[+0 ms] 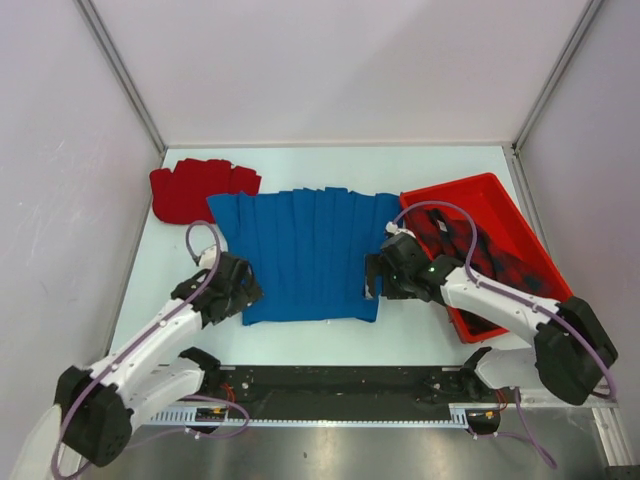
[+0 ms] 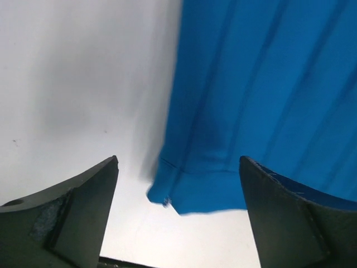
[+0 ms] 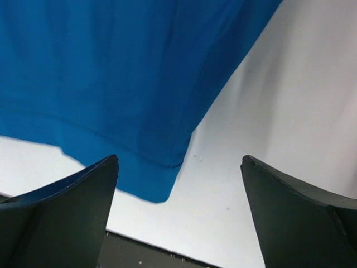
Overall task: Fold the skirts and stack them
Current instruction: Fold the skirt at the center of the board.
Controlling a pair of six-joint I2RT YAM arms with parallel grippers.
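A: Blue skirt [image 1: 310, 255] is lying spread flat in the middle of the table [image 1: 300, 342], its pleats running from far to near.

B: How are its edges sitting?

A: The near hem is lying short of the table's front edge, leaving a bare white strip. The far left corner is meeting the red skirt [image 1: 200, 190], which is lying folded at the far left. The far right corner is reaching the red tray [image 1: 452, 185], where the plaid skirt [image 1: 500, 265] is lying.

B: And the arms?

A: The left gripper [image 1: 240, 290] is hanging over the near left corner and the right gripper [image 1: 375, 280] over the near right one. Both are standing wide open and gripping nothing. In each wrist view the hem corner is showing between the fingers, slightly curled.

B: Open room?

A: Bare table is showing beyond the far edge and along the left side.
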